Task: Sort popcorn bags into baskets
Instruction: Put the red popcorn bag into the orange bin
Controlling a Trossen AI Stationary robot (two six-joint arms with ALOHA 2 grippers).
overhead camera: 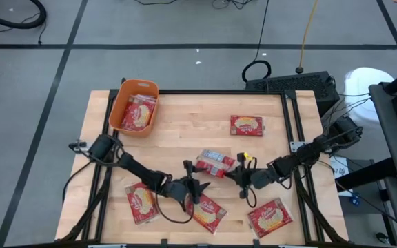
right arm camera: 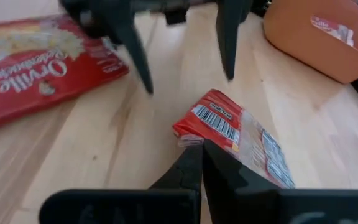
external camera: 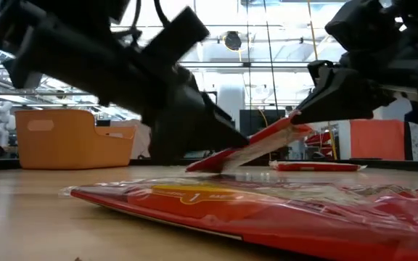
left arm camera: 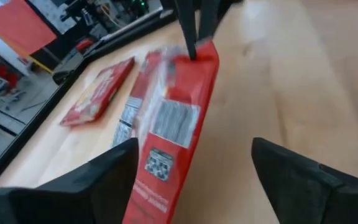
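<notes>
The right tool (overhead camera: 240, 173) pinches one end of a bag (overhead camera: 216, 163) near the middle of the table (overhead camera: 185, 124), its fingers pressed together on the packet's edge. In the low view that bag (external camera: 256, 148) is tilted, the pinched end raised and the other end down on the wood. The right wrist view shows its barcode side (right arm camera: 229, 134) up, just ahead of the closed fingers.

The left tool (overhead camera: 196, 184) faces it from the other side, fingers spread wide and apart from the bag; in the left wrist view the packet (left arm camera: 176, 124) lies between and beyond the two open fingers (left arm camera: 101, 177).

The basket (overhead camera: 134, 107) stands at the table's far left corner with bags (overhead camera: 138, 112) inside. Loose bags lie flat elsewhere: one far right of centre (overhead camera: 247, 125), one at the near left (overhead camera: 142, 203), one near the middle front (overhead camera: 209, 213), one at the near right (overhead camera: 269, 217).
</notes>
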